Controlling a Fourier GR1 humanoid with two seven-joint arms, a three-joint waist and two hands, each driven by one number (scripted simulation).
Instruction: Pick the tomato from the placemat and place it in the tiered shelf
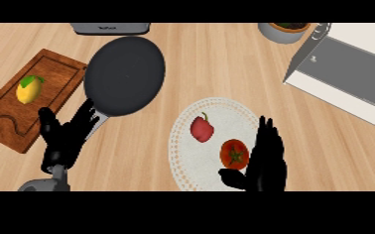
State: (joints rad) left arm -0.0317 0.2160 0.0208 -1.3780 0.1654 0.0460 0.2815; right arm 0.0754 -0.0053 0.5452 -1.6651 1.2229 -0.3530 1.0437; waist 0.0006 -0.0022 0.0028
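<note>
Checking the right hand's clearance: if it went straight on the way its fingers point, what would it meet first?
The right hand points up the view, beside the tomato. Ahead lies the placemat's edge, then bare counter; the tiered shelf sits off to the right. Heights are unclear.

Wooden counter (212, 64). Resting directly on it: white round placemat (219, 110) at lower centre; dark pan (124, 75) left of centre; cutting board (53, 79) at left edge; white shelf (338, 74) at right; grey appliance (110, 28) and bowl (282, 33) along far edge.

Left hand (62, 139) open, fingers spread; right hand (265, 158) open, fingers straight.
</note>
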